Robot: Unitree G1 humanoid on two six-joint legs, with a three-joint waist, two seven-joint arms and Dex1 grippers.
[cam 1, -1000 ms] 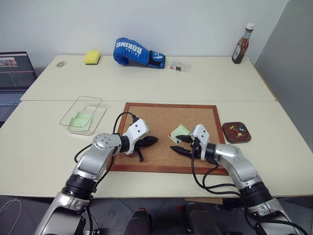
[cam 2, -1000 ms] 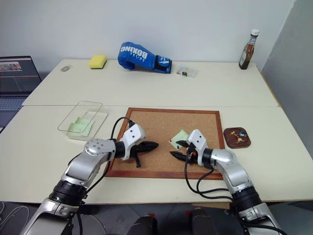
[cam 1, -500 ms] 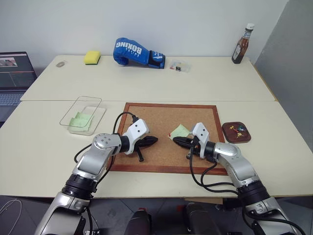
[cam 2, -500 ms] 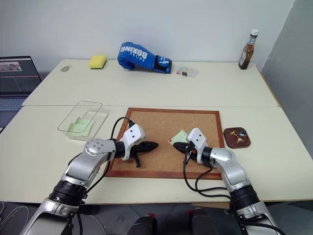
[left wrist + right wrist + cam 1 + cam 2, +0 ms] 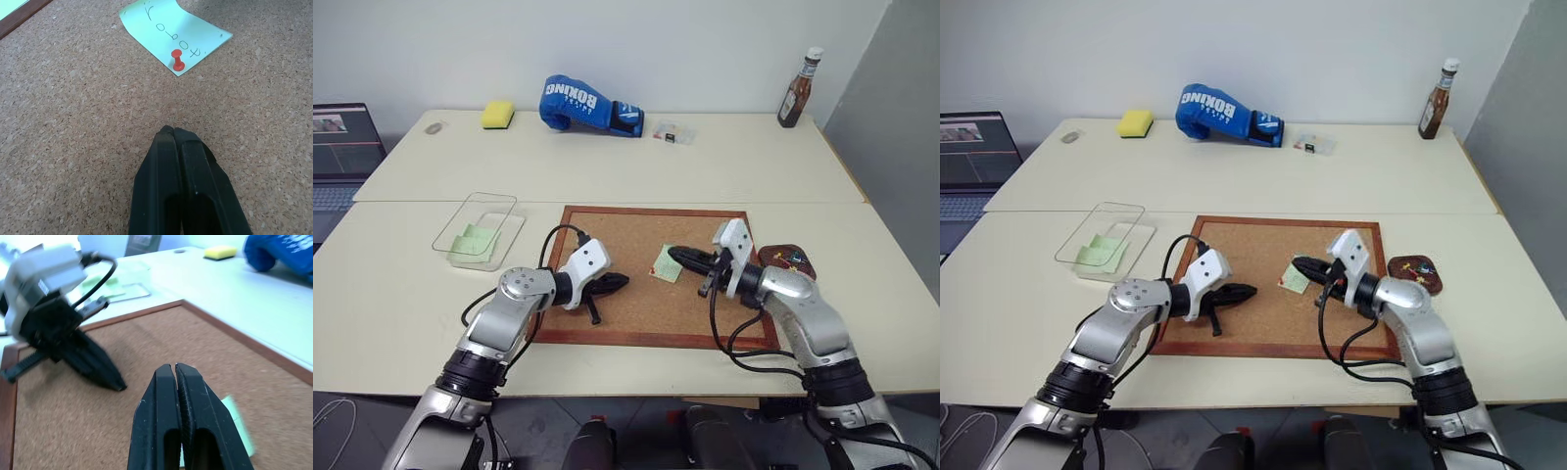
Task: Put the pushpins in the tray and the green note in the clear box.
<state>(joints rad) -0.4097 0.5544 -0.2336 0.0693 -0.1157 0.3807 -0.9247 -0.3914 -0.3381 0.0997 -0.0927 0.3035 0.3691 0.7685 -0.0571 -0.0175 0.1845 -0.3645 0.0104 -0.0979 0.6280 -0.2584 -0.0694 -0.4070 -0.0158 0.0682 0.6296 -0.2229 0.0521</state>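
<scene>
The desk (image 5: 607,176) is wide and pale, with bare surface on every side of the corkboard (image 5: 607,235), so room for moving is plentiful; only its far edge is crowded, by a boxing glove (image 5: 589,104), a sponge (image 5: 497,115) and a bottle (image 5: 800,90). The clear box (image 5: 480,230) stands just off the board's left edge and already carries a mint-coloured slip. The tray (image 5: 791,260) lies beside the board's right edge, partly behind the right arm, with small pins inside it.

The green note (image 5: 666,263) lies on the cork, fastened by a red pushpin (image 5: 177,59) that stands upright through it (seen plainly in the left wrist view). A second, dark pushpin cannot be made out.

The left hand (image 5: 621,281) is pressed shut on nothing, resting low over the cork. The right hand (image 5: 677,256) is likewise closed with nothing visibly caught, its tips lifted well above the note.

The risk is judged thus: if the note is pulled while pinned, it may be torn; if the pin is grasped off-centre, it may be flicked across the board or rolled off the raised frame.
</scene>
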